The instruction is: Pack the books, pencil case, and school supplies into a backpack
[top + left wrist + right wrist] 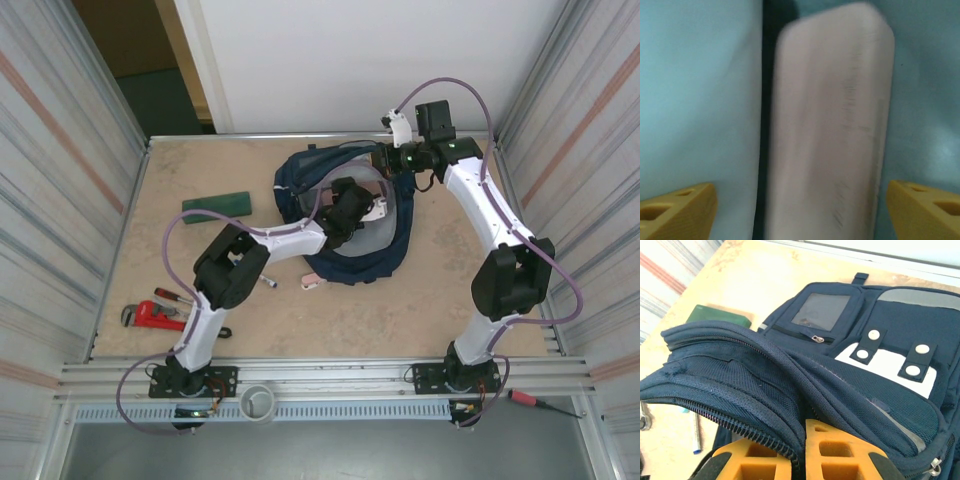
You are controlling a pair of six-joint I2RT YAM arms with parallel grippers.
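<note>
The navy backpack (345,255) lies open mid-table. My right gripper (386,158) is shut on its zipped flap edge (765,405) and holds it up, with the fabric pinched between the yellow fingers (840,455). My left gripper (362,208) is down inside the opening. There the pale pink pencil case (827,130) lies lengthwise between its yellow fingertips (680,210), which stand wide apart and clear of it, on the pale lining (700,100). The dark green block (215,204) lies left of the bag. A white marker (268,282) and a pink eraser (312,284) lie at the bag's near-left.
A red pipe wrench (150,315) and a red-handled screwdriver (175,296) lie near the left arm's base. Another screwdriver (540,402) rests on the front rail at right. Corrugated walls close in both sides.
</note>
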